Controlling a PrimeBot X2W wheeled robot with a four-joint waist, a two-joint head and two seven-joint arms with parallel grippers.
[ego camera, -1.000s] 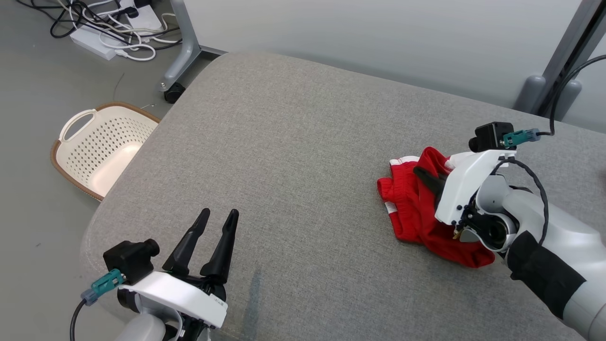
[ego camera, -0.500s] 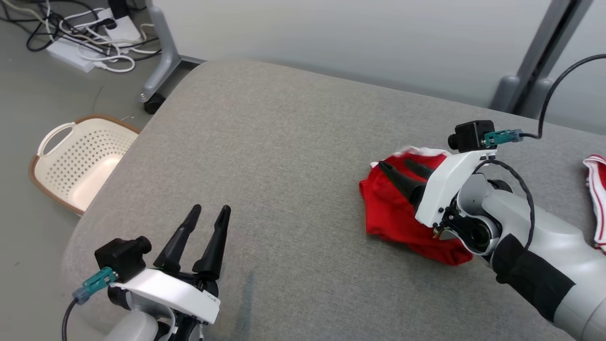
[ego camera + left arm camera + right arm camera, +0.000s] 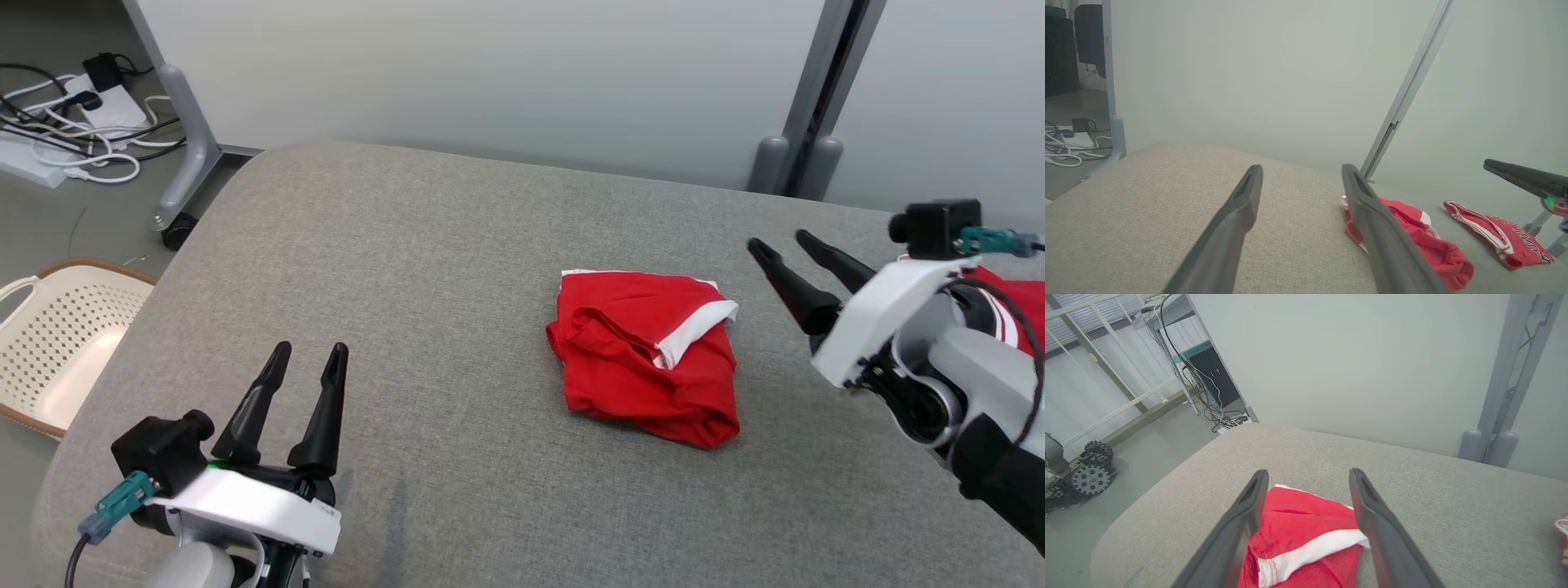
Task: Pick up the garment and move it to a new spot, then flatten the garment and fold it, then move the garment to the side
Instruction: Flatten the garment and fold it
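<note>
Garment [image 3: 645, 367], red with white trim, lies bunched in rumpled folds.

Open grey cushion [image 3: 441, 269] stretches between the left gripper [image 3: 310, 349], fingers spread, and the bunched red garment [image 3: 645, 367], giving free passage across the middle and front. The right gripper [image 3: 776, 238], fingers apart, hovers just right of that garment, clear of it. A second red garment [image 3: 1502, 241] bounds the far right. Behind, the wall [image 3: 490, 73] and a grey post [image 3: 808, 98] close the far edge. A basket [image 3: 57, 351] stands on the floor at left.
</note>
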